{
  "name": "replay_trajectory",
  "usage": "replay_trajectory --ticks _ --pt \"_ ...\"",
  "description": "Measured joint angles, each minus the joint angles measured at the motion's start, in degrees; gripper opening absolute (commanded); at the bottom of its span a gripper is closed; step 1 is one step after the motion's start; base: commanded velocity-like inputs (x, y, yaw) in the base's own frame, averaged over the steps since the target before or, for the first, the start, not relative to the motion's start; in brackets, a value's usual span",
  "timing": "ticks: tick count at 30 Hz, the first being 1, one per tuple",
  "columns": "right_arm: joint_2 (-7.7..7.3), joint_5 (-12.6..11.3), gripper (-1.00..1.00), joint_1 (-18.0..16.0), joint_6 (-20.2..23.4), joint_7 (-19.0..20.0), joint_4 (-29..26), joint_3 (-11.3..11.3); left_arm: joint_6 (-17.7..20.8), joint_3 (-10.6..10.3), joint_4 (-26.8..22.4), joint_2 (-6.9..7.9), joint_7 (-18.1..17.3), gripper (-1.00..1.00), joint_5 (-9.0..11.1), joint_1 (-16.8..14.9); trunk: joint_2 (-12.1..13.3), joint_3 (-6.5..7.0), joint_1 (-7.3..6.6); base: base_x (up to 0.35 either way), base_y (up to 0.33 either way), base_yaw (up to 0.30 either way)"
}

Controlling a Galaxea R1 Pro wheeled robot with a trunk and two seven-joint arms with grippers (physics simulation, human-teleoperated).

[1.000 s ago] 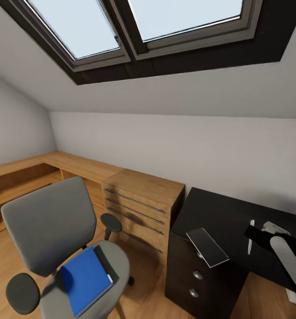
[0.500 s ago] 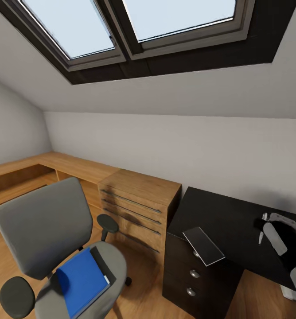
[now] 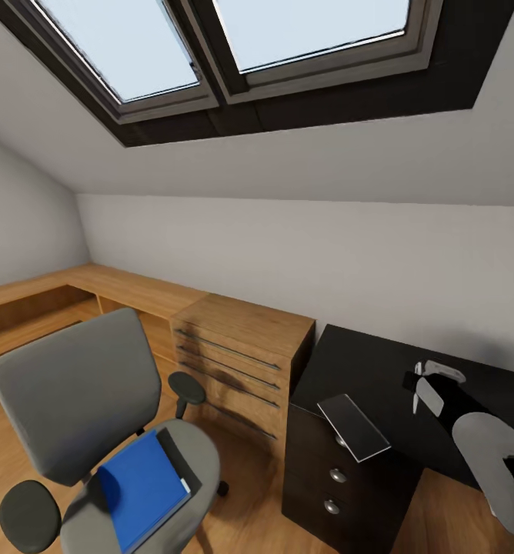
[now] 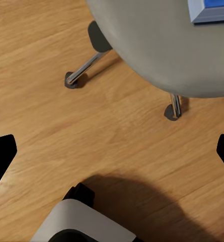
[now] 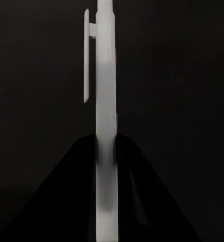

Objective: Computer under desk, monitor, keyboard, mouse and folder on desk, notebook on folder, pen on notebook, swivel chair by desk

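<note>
Since the earlier frame the right gripper (image 3: 420,385) has moved left over the desk (image 3: 365,369), toward the notebook (image 3: 355,427) at the desk's front corner. It is clamped on the pen (image 5: 105,126), which juts out from between its fingertips. The folder (image 3: 141,486) lies on the swivel chair (image 3: 72,392) left of the desk; the left gripper (image 4: 112,151) hangs spread wide above the floor (image 4: 91,141).

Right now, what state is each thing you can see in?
Pen: pinched between the right gripper fingers, above the desk top.
Notebook: lying on the desk's corner, overhanging its edge.
Folder: lying flat on the swivel chair seat.
Swivel chair: upright on the wooden floor, beside the dresser.
Dresser drawers: closed.
Desk drawers: closed.
Left gripper: open, empty, over the floor.
</note>
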Motion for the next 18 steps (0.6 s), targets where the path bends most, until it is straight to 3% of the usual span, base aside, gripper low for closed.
replay_trajectory --ticks 5,18 --pt "-0.04 0.2 -1.0 0.0 0.8 -0.1 0.3 0.1 0.0 0.1 -0.6 0.12 -0.1 1.0 0.1 0.0 0.0 0.0 0.0 0.0 0.0 0.0" --pt "-0.58 0.3 -1.0 0.1 1.5 0.0 2.3 0.5 -0.1 0.1 -0.8 0.09 0.0 1.0 0.1 0.0 -5.2 -2.33 2.85 0.0 0.0 0.0"
